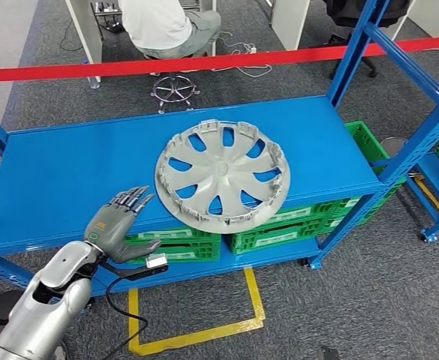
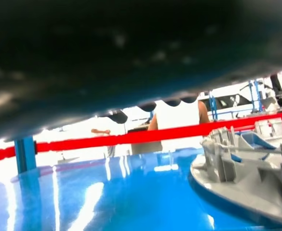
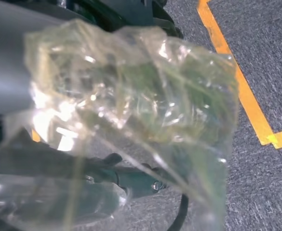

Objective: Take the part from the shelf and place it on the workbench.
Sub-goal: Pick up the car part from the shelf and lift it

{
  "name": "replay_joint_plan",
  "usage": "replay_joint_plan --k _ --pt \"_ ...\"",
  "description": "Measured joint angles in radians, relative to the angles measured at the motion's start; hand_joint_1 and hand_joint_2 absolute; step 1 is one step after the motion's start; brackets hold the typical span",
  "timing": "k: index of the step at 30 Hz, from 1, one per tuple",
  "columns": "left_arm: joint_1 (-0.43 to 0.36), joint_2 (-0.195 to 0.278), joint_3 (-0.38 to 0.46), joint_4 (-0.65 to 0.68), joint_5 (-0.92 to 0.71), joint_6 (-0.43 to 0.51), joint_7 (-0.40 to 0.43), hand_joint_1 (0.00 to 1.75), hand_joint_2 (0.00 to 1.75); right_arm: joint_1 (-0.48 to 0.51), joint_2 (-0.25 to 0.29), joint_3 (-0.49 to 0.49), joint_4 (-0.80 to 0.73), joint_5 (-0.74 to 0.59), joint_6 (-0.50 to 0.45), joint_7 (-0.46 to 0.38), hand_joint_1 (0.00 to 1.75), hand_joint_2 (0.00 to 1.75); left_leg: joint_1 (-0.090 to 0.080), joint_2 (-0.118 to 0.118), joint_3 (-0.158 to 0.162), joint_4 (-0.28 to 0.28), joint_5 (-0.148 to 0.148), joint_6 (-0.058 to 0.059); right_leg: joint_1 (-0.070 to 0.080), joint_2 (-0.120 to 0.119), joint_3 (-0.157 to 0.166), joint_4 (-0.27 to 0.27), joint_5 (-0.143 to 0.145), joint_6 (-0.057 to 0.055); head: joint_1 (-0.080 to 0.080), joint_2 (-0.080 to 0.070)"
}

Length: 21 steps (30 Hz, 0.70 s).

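Note:
A silver hubcap (image 1: pixel 222 174) lies flat on the blue shelf (image 1: pixel 64 172), right of centre, with its front rim near the shelf's front edge. My left hand (image 1: pixel 118 221) hovers over the front edge a short way left of it, fingers stretched out and apart, holding nothing. In the left wrist view the hubcap's ribbed rim (image 2: pixel 252 168) rises from the glossy shelf top (image 2: pixel 114 197) under the dark blur of my left hand (image 2: pixel 132 53). My right hand (image 3: pixel 12 57) hangs above the carpet, blurred behind crumpled clear plastic (image 3: pixel 139 96); its fingers cannot be made out.
Green crates (image 1: pixel 273 225) sit on the lower level under the hubcap. Blue uprights (image 1: pixel 409 150) frame the shelf's right end. A red barrier tape (image 1: pixel 205 64) runs behind it, with a person on a stool (image 1: pixel 166 26) beyond. Yellow floor tape (image 1: pixel 205 334) marks the carpet.

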Motion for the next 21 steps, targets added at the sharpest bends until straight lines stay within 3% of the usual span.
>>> replay_joint_plan --k 3,4,5,6,9,11,13,15,17,19,20,21 --pt "0.003 -0.004 -0.001 -0.005 -0.012 0.012 -0.001 0.00 0.00 0.000 0.000 0.000 0.000 0.002 -0.001 0.000 0.00 0.00 0.003 0.018 0.003 -0.005 0.001 0.006 -0.002 -0.017 -0.095 0.186 -0.084 0.007 0.007 0.000" --pt "0.006 -0.005 -0.001 -0.005 -0.016 0.015 -0.002 0.00 0.00 0.000 0.000 0.000 0.000 0.002 -0.001 0.000 0.00 0.00 0.003 0.024 0.004 -0.005 0.000 0.005 -0.003 -0.019 -0.124 0.240 -0.099 0.008 0.007 0.000" --pt "0.009 -0.007 -0.002 -0.006 -0.020 0.019 -0.002 0.00 0.00 0.002 0.000 0.000 0.000 0.003 -0.001 0.000 0.00 0.00 0.003 0.030 0.005 -0.004 -0.002 0.004 -0.003 -0.021 -0.138 0.261 -0.095 0.009 0.007 0.000" --pt "0.012 -0.009 -0.003 -0.008 -0.022 0.022 -0.003 0.00 0.00 0.002 0.000 0.000 0.000 0.003 -0.001 0.000 0.00 0.00 0.004 0.036 0.007 -0.004 -0.004 0.001 -0.003 -0.025 -0.130 0.238 -0.071 0.009 0.007 0.000" --pt "0.016 -0.013 -0.004 -0.017 -0.028 0.029 -0.006 0.00 0.00 0.001 0.001 -0.001 0.000 0.005 -0.003 -0.002 0.00 0.00 0.002 0.055 0.020 -0.003 -0.016 -0.015 0.001 -0.070 -0.031 0.040 0.022 0.002 0.008 0.000" --pt "0.016 -0.013 -0.003 -0.022 -0.031 0.033 -0.007 0.00 0.00 -0.003 0.002 -0.001 0.000 0.006 -0.003 -0.003 0.00 0.00 -0.005 0.068 0.024 -0.002 -0.020 -0.025 0.008 -0.090 -0.002 -0.016 0.029 -0.009 0.008 0.000" --pt "0.016 -0.014 -0.003 -0.026 -0.033 0.035 -0.008 0.00 0.00 -0.002 0.002 -0.001 0.000 0.007 -0.003 -0.004 0.00 0.00 -0.005 0.083 0.029 -0.004 -0.024 -0.036 0.010 -0.072 -0.003 -0.018 0.030 -0.024 0.006 0.000" --pt "0.016 -0.016 -0.003 -0.030 -0.033 0.037 -0.010 0.00 0.00 -0.001 0.003 -0.001 0.000 0.008 -0.004 -0.005 0.00 0.00 0.001 0.064 0.024 0.020 -0.048 -0.046 0.008 -0.052 -0.001 -0.020 0.031 -0.038 0.003 0.000" --pt "0.018 -0.016 -0.002 -0.033 -0.035 0.039 -0.010 0.00 0.00 -0.002 0.003 -0.002 0.000 0.008 -0.006 -0.007 0.00 0.00 0.005 0.019 -0.018 0.119 -0.106 -0.051 0.006 -0.030 0.001 -0.022 0.033 -0.048 0.000 0.000" --pt "0.023 -0.016 -0.002 -0.034 -0.036 0.039 -0.011 0.00 0.00 -0.003 0.004 -0.002 0.000 0.009 -0.006 -0.008 0.00 0.00 0.004 0.000 -0.085 0.250 -0.155 -0.051 0.008 -0.005 0.002 -0.022 0.032 -0.052 -0.001 0.000" --pt "0.026 -0.016 -0.002 -0.034 -0.037 0.039 -0.011 0.00 0.00 -0.002 0.004 -0.002 0.000 0.009 -0.006 -0.009 0.00 0.00 0.004 -0.003 -0.105 0.283 -0.154 -0.050 0.009 0.008 0.002 -0.021 0.032 -0.053 -0.001 0.000" --pt "0.028 -0.016 -0.002 -0.034 -0.037 0.039 -0.011 0.00 0.00 -0.001 0.004 -0.002 0.000 0.009 -0.007 -0.009 0.00 0.00 0.004 -0.004 -0.108 0.276 -0.133 -0.048 0.009 0.022 0.004 -0.021 0.032 -0.052 -0.001 0.000"
